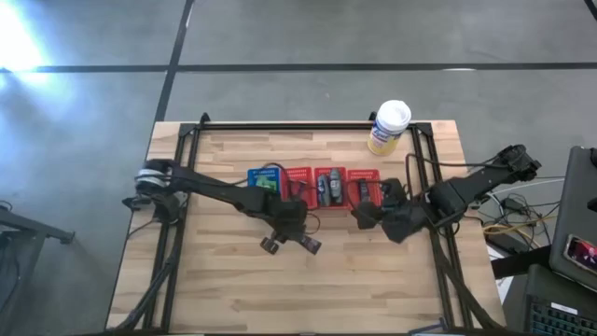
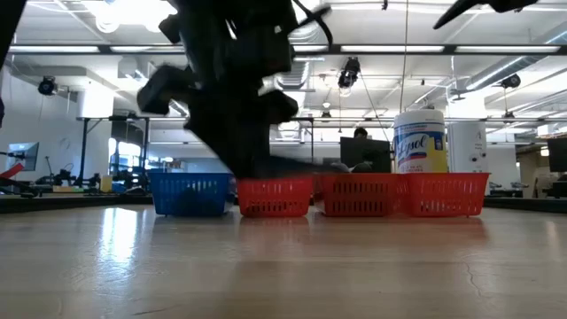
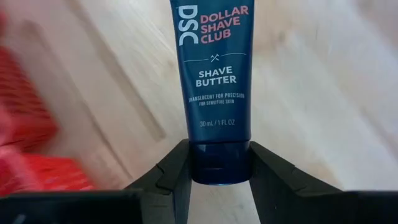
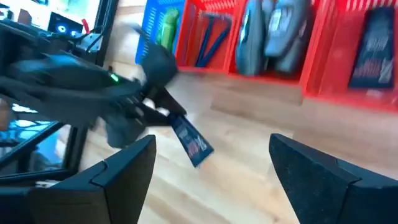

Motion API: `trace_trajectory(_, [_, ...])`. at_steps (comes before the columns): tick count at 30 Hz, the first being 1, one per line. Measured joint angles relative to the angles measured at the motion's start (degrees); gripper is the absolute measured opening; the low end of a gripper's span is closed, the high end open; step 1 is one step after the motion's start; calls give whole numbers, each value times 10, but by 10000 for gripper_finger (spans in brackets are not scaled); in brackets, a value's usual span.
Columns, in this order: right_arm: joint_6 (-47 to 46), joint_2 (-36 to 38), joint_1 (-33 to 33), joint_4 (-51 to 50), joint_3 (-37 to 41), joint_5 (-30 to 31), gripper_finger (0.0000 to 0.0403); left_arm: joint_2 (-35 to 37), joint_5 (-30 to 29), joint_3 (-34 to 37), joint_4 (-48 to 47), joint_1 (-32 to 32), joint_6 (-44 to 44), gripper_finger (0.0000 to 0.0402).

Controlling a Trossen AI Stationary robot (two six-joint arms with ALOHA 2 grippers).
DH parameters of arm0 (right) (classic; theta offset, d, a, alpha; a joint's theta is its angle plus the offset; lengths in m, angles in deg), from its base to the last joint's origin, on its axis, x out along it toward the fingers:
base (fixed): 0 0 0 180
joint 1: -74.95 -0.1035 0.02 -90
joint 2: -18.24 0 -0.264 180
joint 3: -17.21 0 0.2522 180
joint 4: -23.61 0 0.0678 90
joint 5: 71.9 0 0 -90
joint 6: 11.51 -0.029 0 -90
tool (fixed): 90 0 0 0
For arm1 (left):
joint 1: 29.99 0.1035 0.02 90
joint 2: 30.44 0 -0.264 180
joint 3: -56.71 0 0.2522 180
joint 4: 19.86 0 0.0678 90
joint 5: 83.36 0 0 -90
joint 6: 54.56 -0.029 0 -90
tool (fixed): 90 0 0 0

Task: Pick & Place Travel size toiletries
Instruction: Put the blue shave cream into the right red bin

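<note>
My left gripper (image 1: 291,233) is near the table's middle, in front of the basket row, shut on a dark blue "Shave Butter" tube (image 3: 213,68). The right wrist view shows that tube (image 4: 193,143) slanting down from the left gripper. My right gripper (image 1: 368,217) hovers open just to the right of it, in front of the rightmost red basket, with nothing between its fingers (image 4: 127,171). Other toiletries lie in the baskets: a green bottle (image 4: 166,28) in the blue one, grey tubes (image 4: 273,31) and a dark tube (image 4: 373,50) in red ones. My left gripper pinches the tube's dark round cap end (image 3: 221,163) between its two fingers, one on each side. The tube's body points straight out ahead of the fingers. In the right wrist view the tube slants downward, lifted clear of the table.
One blue basket (image 1: 266,177) and three red baskets (image 1: 364,182) stand in a row across the table's middle. A white-lidded yellow-and-white canister (image 1: 389,126) stands at the far edge, right of centre. Bare wood lies between the baskets and the near edge.
</note>
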Motion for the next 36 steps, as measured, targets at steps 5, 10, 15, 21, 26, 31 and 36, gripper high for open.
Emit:
trace_trajectory(5, [-125, 2, -44, 41, 53, 12, 323, 82, -9, 40, 65, 2, 67, 129])
trace_trajectory(10, [-154, -12, -58, 228, 131, 44, 340, 138, -58, 74, 141, 4, 87, 129])
trace_trajectory(15, [-92, -46, -45, 451, 193, 89, 352, 147, -72, 75, 162, 8, 98, 129])
trace_trajectory(21, [-96, -84, -36, 503, 202, 96, 343, 147, -82, 71, 164, 10, 111, 129])
trace_trajectory(26, [-99, -107, -34, 504, 183, 98, 301, 147, -82, 66, 165, 10, 111, 129])
trace_trajectory(31, [-97, -114, -26, 499, 177, 107, 239, 146, -77, 66, 164, 9, 107, 129])
trace_trajectory(36, [-94, -112, -18, 498, 182, 115, 185, 146, -75, 67, 163, 9, 107, 129])
